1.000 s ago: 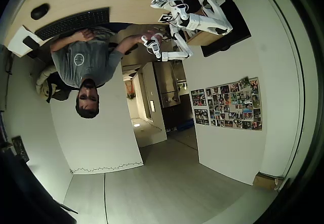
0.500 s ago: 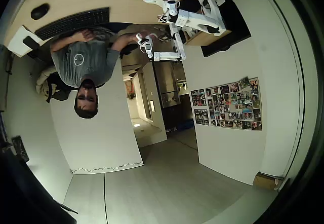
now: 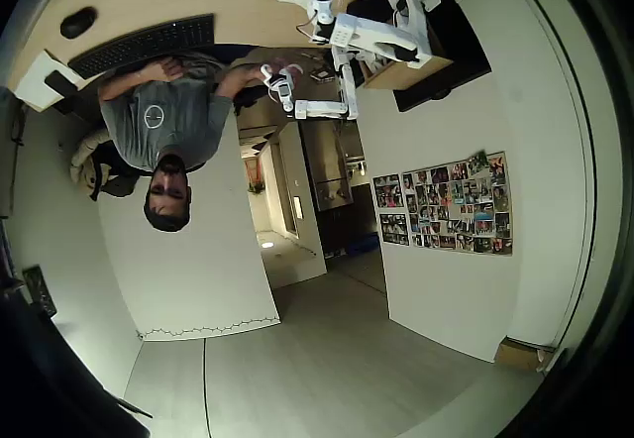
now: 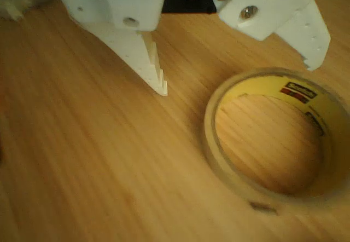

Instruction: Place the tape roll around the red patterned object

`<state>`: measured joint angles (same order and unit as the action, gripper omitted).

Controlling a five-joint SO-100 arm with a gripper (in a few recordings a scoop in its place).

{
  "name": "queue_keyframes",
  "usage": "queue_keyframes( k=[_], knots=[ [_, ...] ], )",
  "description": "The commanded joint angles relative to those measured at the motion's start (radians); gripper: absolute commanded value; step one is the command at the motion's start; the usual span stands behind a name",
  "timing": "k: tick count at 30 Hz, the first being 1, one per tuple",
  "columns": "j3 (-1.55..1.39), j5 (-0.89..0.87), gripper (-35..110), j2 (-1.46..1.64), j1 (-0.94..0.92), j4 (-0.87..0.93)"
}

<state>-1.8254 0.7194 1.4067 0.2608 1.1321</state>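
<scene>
Gripper (image 4: 238, 78) spread wide above tape roll (image 4: 229, 165); roll flat on table (image 4: 82, 160).

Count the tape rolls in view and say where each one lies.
1. The tape roll lies flat on the wooden table, just ahead of the open gripper. Others may be hidden.
</scene>
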Motion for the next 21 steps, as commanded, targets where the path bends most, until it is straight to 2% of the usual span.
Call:
queue_keyframes(
  k=[1,12,21],
  knots=[
    [0.067,-0.008,58,-0.026,0.008,-0.002],
    [0.176,-0.014,52,-0.169,-0.015,0.006],
    [0.204,-0.066,12,-0.192,-0.021,0.017]
  ],
)
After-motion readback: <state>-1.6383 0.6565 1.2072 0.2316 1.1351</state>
